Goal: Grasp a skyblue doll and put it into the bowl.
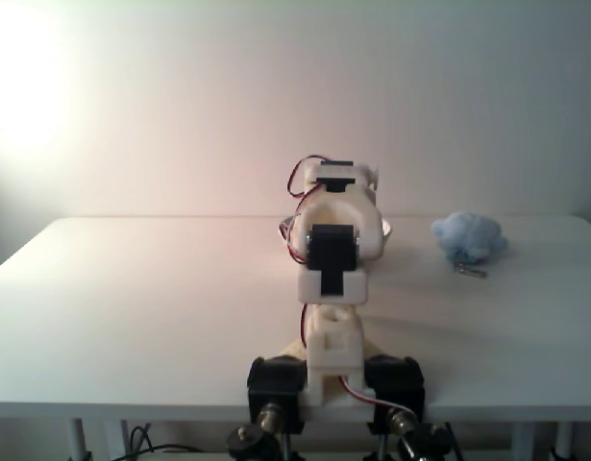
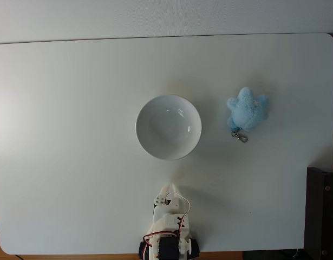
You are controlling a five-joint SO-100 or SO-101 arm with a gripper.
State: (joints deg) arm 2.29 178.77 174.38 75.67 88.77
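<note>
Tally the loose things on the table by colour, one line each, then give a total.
White: 1, the bowl
Sky blue: 1, the skyblue doll, to the right of the bowl in the fixed view from above
Total: 2

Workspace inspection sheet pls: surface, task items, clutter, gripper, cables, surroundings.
Surface: white table, bare apart from the items below.
Job's things: skyblue doll lies on the table to the right of the bowl in the top-down fixed view, apart from it; keychain clasp on the side toward the arm. Bowl upright, nothing in it.
Clutter: nothing seen.
Gripper: gripper folded back at the arm's base, short of the bowl, holding nothing; open or shut cannot be told.
Cables: red and white wires looped on the arm.
Surroundings: plain wall; dark object at the table's right edge.
</note>
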